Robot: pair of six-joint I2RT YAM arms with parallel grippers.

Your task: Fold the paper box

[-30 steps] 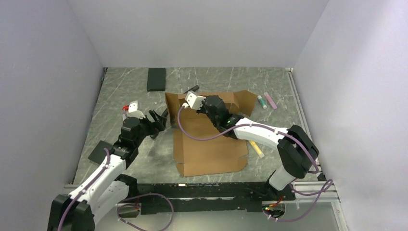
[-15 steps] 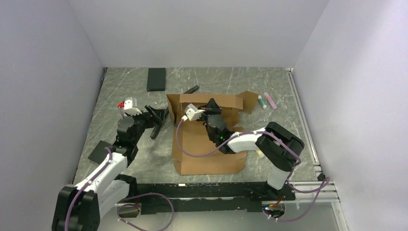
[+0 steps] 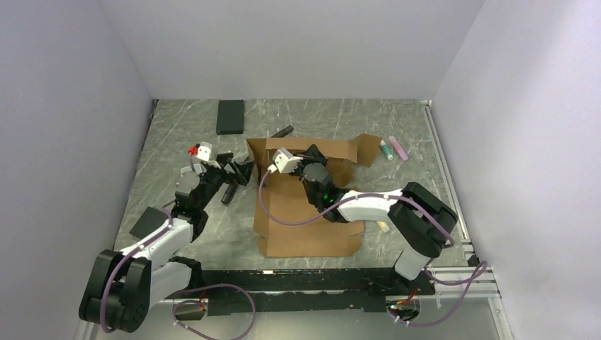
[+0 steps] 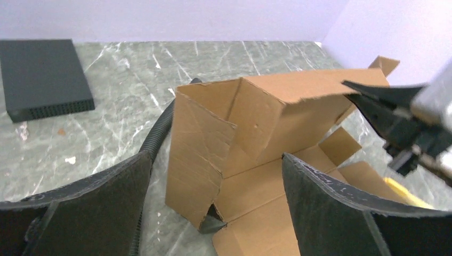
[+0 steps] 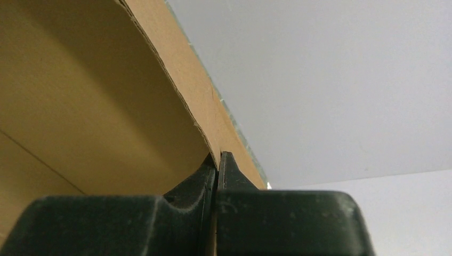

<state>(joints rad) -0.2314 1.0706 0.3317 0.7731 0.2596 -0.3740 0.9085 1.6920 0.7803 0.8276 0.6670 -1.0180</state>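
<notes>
The brown paper box (image 3: pixel 306 212) lies flat in the middle of the table with its back wall (image 3: pixel 327 149) folded upright. My right gripper (image 3: pixel 310 154) is shut on the top edge of that back wall; in the right wrist view the jaws (image 5: pixel 217 166) pinch the cardboard edge (image 5: pixel 176 90). My left gripper (image 3: pixel 239 170) is open and empty just left of the box's back left corner. In the left wrist view its fingers (image 4: pixel 101 202) frame the upright side flap (image 4: pixel 200 154), without touching it, and the right gripper (image 4: pixel 392 109) shows at the wall's far end.
A black flat block (image 3: pixel 230 116) lies at the back left and also shows in the left wrist view (image 4: pixel 42 77). A black plate (image 3: pixel 147 221) lies at the left. A black ribbed tube (image 4: pixel 157 133) lies by the box corner. Markers (image 3: pixel 392 149) and a yellow pen (image 3: pixel 381 225) lie right of the box.
My left gripper has moved right and away from me toward the box's back left corner. My right arm has folded in, still holding the back wall, which stands more upright.
</notes>
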